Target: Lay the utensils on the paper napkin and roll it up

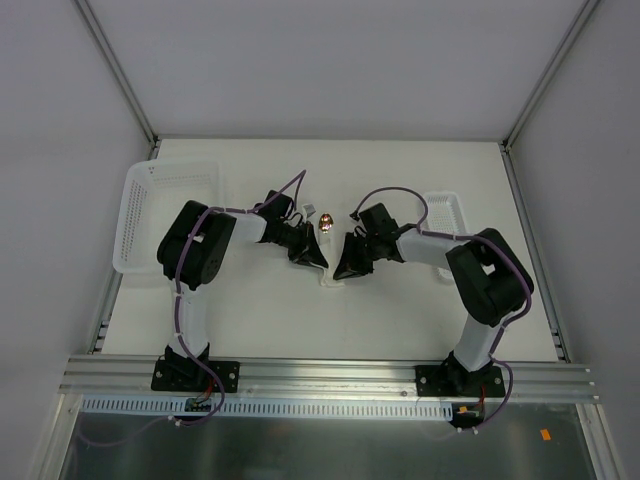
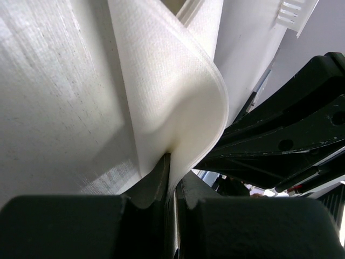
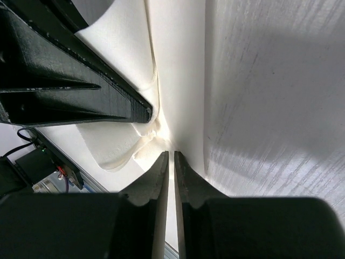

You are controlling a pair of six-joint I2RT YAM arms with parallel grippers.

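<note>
The paper napkin [image 1: 332, 279] lies folded at mid-table, a narrow strip of it showing between both grippers. My left gripper [image 1: 316, 260] is shut on a curved fold of the napkin [image 2: 178, 97], with the fold pinched between its fingers [image 2: 172, 160]. My right gripper [image 1: 347, 267] faces it from the right, its jaws closed to a thin slit on a napkin layer [image 3: 178, 65], and its tips [image 3: 171, 155] sit at a crumpled crease. The spoon's gold bowl [image 1: 326, 222] sticks out just behind the grippers; its handle is hidden. The dark fork is not visible.
A white perforated basket [image 1: 165, 205] stands at the left of the table and a smaller one [image 1: 447, 212] at the right behind the right arm. The two grippers nearly touch; the other gripper's black body fills part of each wrist view [image 2: 291, 135] [image 3: 59, 70].
</note>
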